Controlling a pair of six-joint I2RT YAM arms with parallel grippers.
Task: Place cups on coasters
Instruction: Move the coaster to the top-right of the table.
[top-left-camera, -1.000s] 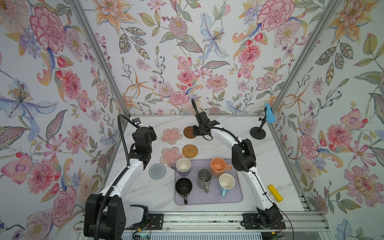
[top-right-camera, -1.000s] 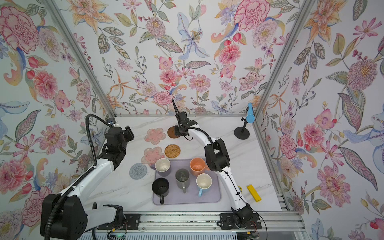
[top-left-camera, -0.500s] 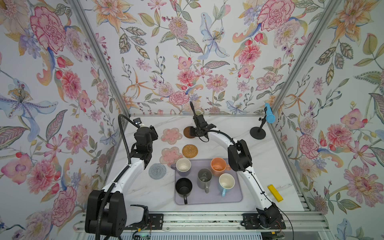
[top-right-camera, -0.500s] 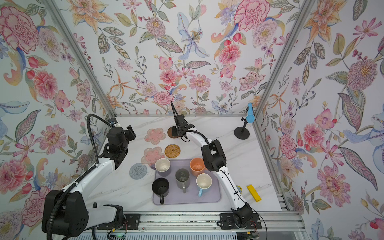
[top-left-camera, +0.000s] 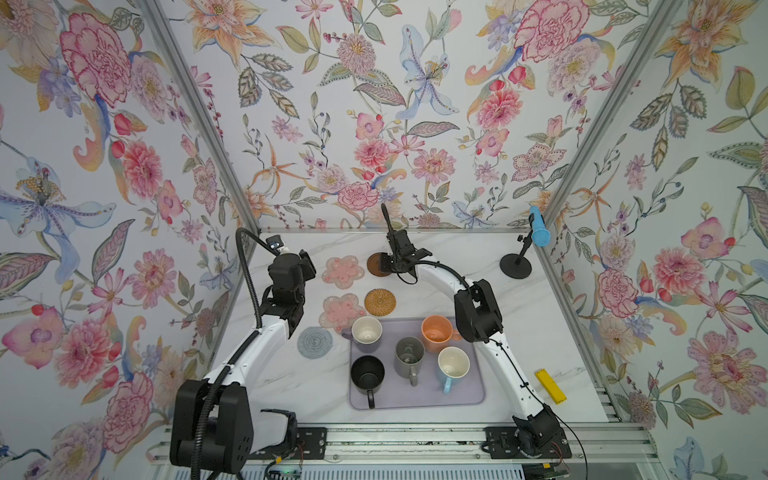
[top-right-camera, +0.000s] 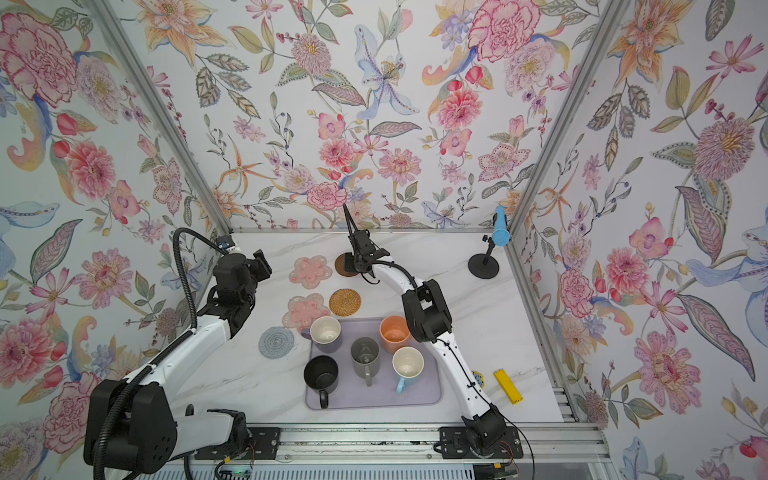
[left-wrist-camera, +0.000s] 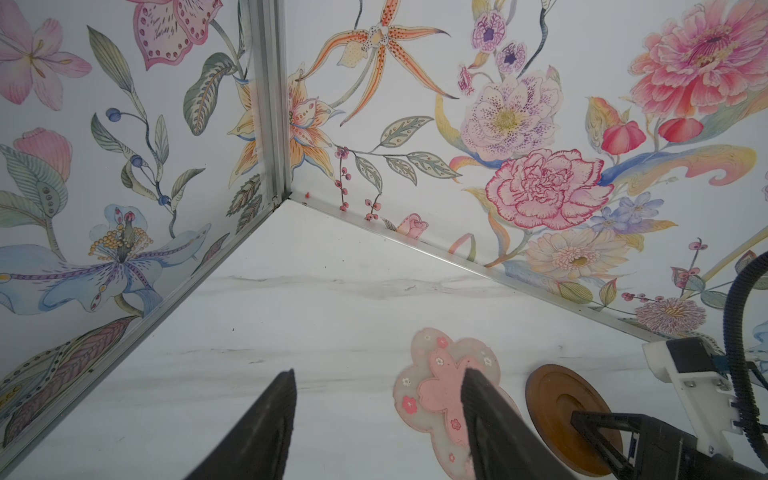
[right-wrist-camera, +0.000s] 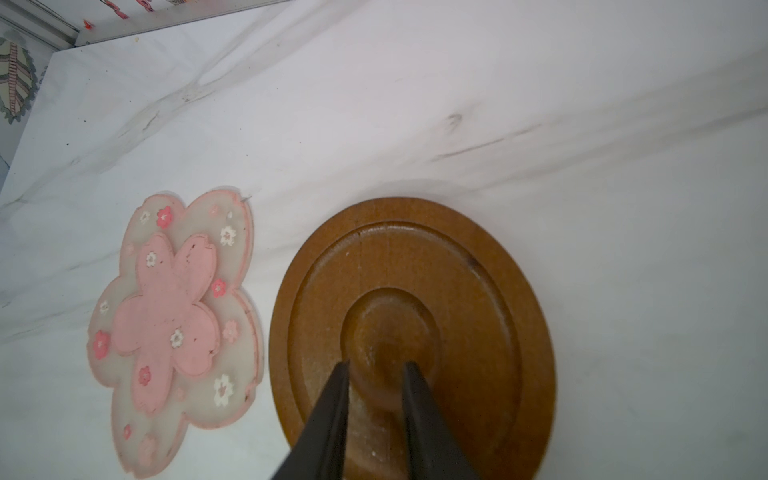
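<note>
Five cups stand on the lavender mat (top-left-camera: 415, 399): lavender (top-left-camera: 365, 334), peach-orange (top-left-camera: 436, 332), grey (top-left-camera: 409, 357), black (top-left-camera: 367, 374) and light blue (top-left-camera: 453, 365). The coasters lie bare behind and left of it: two pink flowers (top-left-camera: 343, 271) (top-left-camera: 340, 309), woven rattan (top-left-camera: 380, 302), dark brown disc (top-left-camera: 375, 263), grey-blue knitted (top-left-camera: 314, 341). My right gripper (right-wrist-camera: 376, 365) hovers over the brown disc (right-wrist-camera: 415, 332), its jaws a narrow gap apart with nothing between. Out at the far left, my left gripper (left-wrist-camera: 378, 374) is open and empty, near the far pink flower (left-wrist-camera: 436, 386).
A black round stand (top-left-camera: 515, 266) with a blue-tipped rod is at the back right corner. A yellow block (top-left-camera: 550, 386) lies near the right front edge. Floral walls enclose the table on three sides.
My right gripper has reached farther left over the brown disc and its jaws have narrowed. The left arm has shifted only slightly.
</note>
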